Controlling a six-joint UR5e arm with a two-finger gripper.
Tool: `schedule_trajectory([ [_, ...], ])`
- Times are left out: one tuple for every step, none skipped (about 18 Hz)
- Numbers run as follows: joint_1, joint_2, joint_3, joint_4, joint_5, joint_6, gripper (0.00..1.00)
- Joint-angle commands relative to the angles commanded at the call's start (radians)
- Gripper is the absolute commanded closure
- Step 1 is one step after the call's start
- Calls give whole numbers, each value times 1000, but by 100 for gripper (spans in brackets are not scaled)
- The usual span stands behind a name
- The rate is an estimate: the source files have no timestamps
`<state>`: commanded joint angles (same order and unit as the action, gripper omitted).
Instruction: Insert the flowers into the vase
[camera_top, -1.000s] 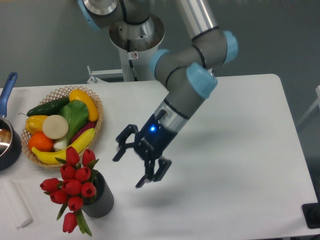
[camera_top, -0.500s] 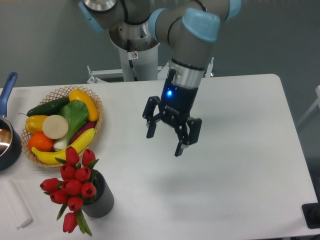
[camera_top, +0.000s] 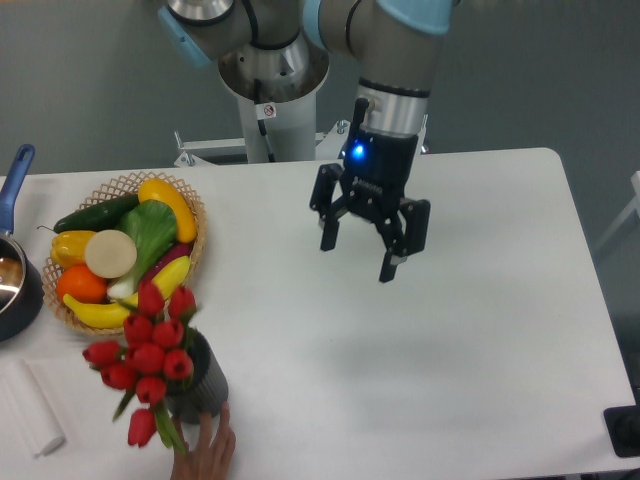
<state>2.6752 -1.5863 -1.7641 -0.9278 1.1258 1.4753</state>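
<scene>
The flowers (camera_top: 148, 355), a bunch of red tulips with green leaves, stand in the vase (camera_top: 205, 384), a short dark grey ribbed cylinder near the table's front left. They lean out to the left over its rim. My gripper (camera_top: 360, 258) hangs open and empty above the middle of the table, well to the right of the vase and clear of it, fingers pointing down.
A human hand (camera_top: 206, 448) reaches up from the front edge and touches the base of the vase. A wicker basket (camera_top: 190, 205) of fruit and vegetables sits at the left. A dark pot with a blue handle (camera_top: 14, 175) is at the far left edge. A white block (camera_top: 32, 406) lies front left.
My gripper has risen and moved right and back, away from the vase, still open. A hand has come in at the front edge, and the flowers and vase shifted slightly.
</scene>
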Motion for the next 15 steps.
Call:
schedule_trajectory([
  [9,8,0,-25,17,41,0],
  [24,14,2,-48,28,80,0],
  [38,20,0,-68,29,111,0],
  [48,28,-2,-86,29,138,0],
  [58,31,-2,-104,31,170,0],
  [69,35,-2,-118,38,204,0],
  [80,40,0,-128,58,241,0],
  [95,51,0,-144,101,304,0],
  [113,57,0,-166,118,348,0],
  [132,57,2,-190,120,388,0],
  [147,58,9,-209,120,410,0],
  [155,60,11,-220,120,413,0],
  [158,65,11,-220,120,413,0],
  [163,66,11,-221,120,413,0],
  [166,66,8,-221,117,413,0],
])
